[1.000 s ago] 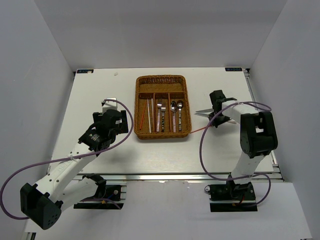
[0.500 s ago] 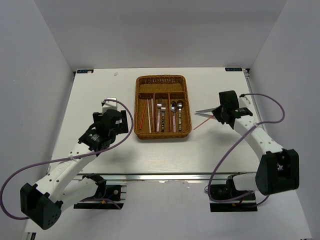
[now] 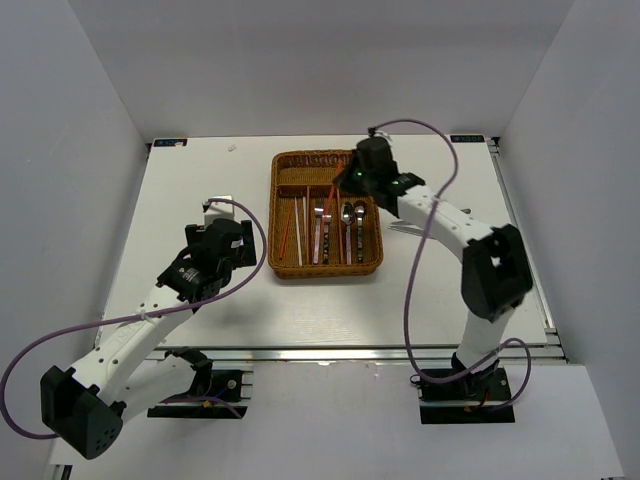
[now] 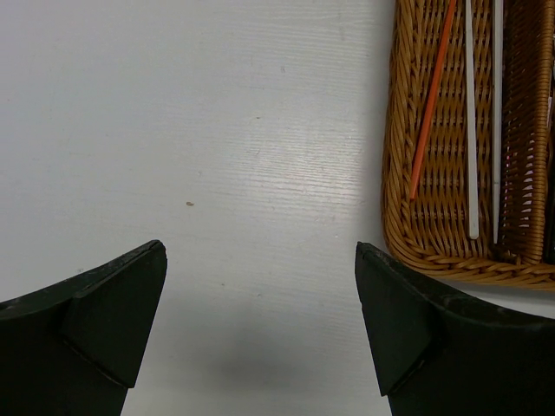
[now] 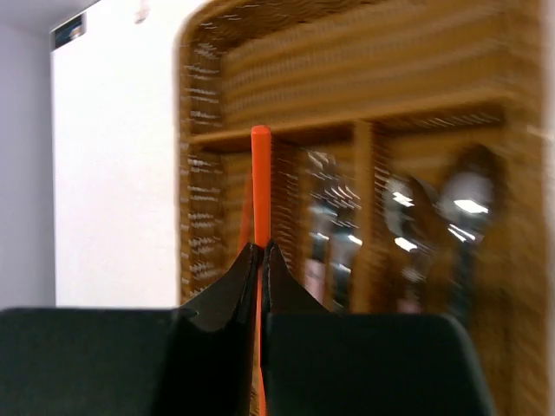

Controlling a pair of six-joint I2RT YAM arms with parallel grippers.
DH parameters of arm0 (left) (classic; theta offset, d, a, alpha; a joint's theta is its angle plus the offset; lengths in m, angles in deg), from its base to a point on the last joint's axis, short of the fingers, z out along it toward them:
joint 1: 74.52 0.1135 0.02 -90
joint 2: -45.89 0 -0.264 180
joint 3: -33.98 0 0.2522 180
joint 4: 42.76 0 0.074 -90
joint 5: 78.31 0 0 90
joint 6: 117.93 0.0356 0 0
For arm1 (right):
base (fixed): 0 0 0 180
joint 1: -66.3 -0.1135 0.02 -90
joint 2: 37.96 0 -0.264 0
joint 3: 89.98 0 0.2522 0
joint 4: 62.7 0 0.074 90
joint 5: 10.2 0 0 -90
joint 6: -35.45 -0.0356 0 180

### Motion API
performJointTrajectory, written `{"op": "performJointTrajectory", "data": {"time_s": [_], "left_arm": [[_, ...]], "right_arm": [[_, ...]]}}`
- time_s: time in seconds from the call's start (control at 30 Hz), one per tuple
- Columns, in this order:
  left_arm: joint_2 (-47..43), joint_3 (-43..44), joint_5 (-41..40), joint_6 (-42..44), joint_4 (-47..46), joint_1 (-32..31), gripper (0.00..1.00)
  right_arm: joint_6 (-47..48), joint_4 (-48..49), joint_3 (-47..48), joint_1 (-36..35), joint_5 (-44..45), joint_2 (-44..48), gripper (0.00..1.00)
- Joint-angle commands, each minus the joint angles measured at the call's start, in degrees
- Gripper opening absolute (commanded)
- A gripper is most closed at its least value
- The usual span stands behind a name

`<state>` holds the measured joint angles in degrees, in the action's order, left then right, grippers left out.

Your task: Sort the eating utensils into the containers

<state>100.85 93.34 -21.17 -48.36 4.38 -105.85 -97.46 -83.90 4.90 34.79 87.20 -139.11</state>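
Right pincer clamped tight on red chopstick, held above wicker tray. Step: delivery. Next, I judge: align over leftmost narrow slot beside sorted chopsticks, then release. Left pincer wide open, empty, over counter.

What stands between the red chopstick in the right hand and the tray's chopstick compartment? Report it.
Nothing visible. The right hand holds the red chopstick over the wicker tray, and the leftmost narrow compartment, holding other chopsticks, is open from above.
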Motion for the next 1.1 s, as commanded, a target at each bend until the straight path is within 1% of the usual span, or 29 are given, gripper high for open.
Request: {"op": "performJointTrajectory", "data": {"time_s": [0.0,0.07,0.13,0.2,0.33,0.57,0.6,0.67,0.7,0.73,0.77,0.8,0.87,0.9,0.97,1.0,1.03,1.07], "left_arm": [[-0.64,0.19,-1.06,-0.05,-0.51,0.22,0.98],[-0.38,0.27,-0.89,0.03,-0.51,0.22,0.98],[-0.20,0.36,-0.89,0.03,-0.52,0.22,0.98],[-0.29,0.28,-0.89,0.03,-0.43,0.22,0.98],[-0.47,0.28,-0.80,0.03,-0.43,0.22,0.98],[-0.38,0.36,-0.45,0.12,-0.52,0.22,0.98],[-0.29,0.36,-0.45,0.12,-0.52,0.22,0.98],[-0.29,0.28,-0.62,0.12,-0.43,0.22,0.98],[-0.20,0.36,-0.71,0.12,-0.43,0.22,0.98],[-0.20,0.28,-0.80,0.12,-0.43,0.22,0.98],[-0.20,0.27,-0.89,0.12,-0.34,0.22,0.98],[-0.20,0.36,-0.98,0.04,-0.34,0.22,0.98],[-0.29,0.36,-1.06,0.03,-0.34,0.22,0.98],[-0.38,0.28,-1.06,0.03,-0.43,0.31,0.98],[-0.47,0.28,-1.06,0.03,-0.34,0.22,0.98],[-0.47,0.36,-1.15,0.03,-0.25,0.22,0.98],[-0.64,0.36,-1.24,0.03,-0.34,0.22,0.98],[-0.82,0.19,-1.24,-0.05,-0.25,0.22,0.98]], "right_arm": [[2.40,-0.55,8.86,-2.06,-2.74,-6.77,0.00],[2.05,-2.74,14.38,-3.38,-3.00,-11.96,0.00],[1.70,-3.89,17.39,-4.17,-3.27,-15.99,0.00],[1.09,-5.03,20.11,-5.23,-3.79,-18.03,0.00],[0.82,-4.78,21.01,-6.81,-4.50,-20.75,0.00],[0.90,-4.33,20.74,-8.39,-6.43,-22.52,0.00],[0.99,-4.94,21.18,-8.48,-6.69,-22.95,0.04],[1.61,-5.13,21.97,-8.66,-6.87,-22.87,0.16],[1.69,-5.04,21.97,-8.66,-6.87,-22.35,0.27],[1.87,-5.04,21.80,-8.66,-8.52,-22.08,0.34],[2.65,-5.21,21.80,-8.66,-8.63,-21.64,0.38],[3.01,-5.74,21.80,-8.66,-8.54,-20.86,0.46],[5.02,-6.62,22.06,-8.66,-8.19,-19.97,0.54],[5.82,-7.14,22.24,-8.57,-8.19,-19.19,0.61],[7.75,-10.04,23.37,-7.78,-7.67,-18.39,0.63],[9.67,-10.83,22.94,-7.26,-7.58,-16.47,0.63],[10.91,-10.49,21.46,-5.51,-7.66,-14.89,0.63],[12.32,-9.36,16.23,-4.19,-8.01,-12.96,0.63]]}}
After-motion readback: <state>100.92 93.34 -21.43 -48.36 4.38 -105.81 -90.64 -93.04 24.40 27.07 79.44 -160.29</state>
